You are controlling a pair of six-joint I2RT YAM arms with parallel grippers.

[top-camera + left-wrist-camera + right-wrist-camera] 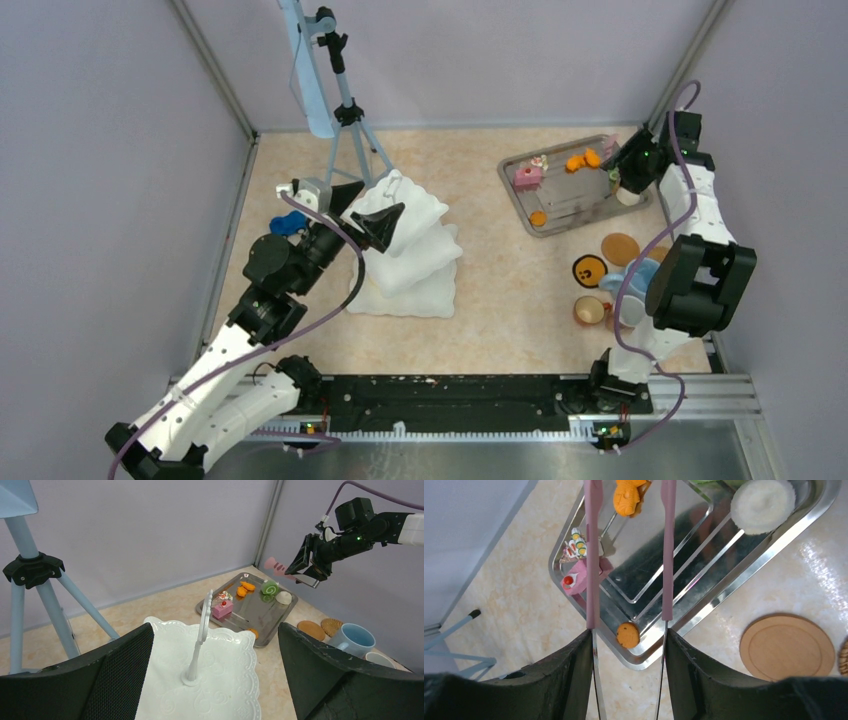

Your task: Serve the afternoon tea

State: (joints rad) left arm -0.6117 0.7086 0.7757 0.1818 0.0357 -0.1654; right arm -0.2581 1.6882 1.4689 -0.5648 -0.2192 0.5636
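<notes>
The toy pastries lie in a metal tray [580, 205]: a pink cake slice [579, 577], an orange pastry [626, 500], a cream one [763, 505], an orange cookie [628, 635] and a green roll [270, 587]. My right gripper [628, 165] hovers over the tray, half open around the pink tongs [593, 555], whose arms are spread apart. An orange-brown mug [589, 311], a blue mug [354, 639] and a whitish mug [377, 659] stand near the right arm. My left gripper [368, 212] is open and empty above the white tiered serving stand [220, 680], beside its handle post [200, 630].
A light-blue tripod [345, 110] stands behind the serving stand. A blue toy car [285, 224] lies left of the stand, by the left arm. A wooden coaster [786, 647] and a yellow-and-black round piece [588, 270] lie between the tray and the mugs. Grey walls enclose the table.
</notes>
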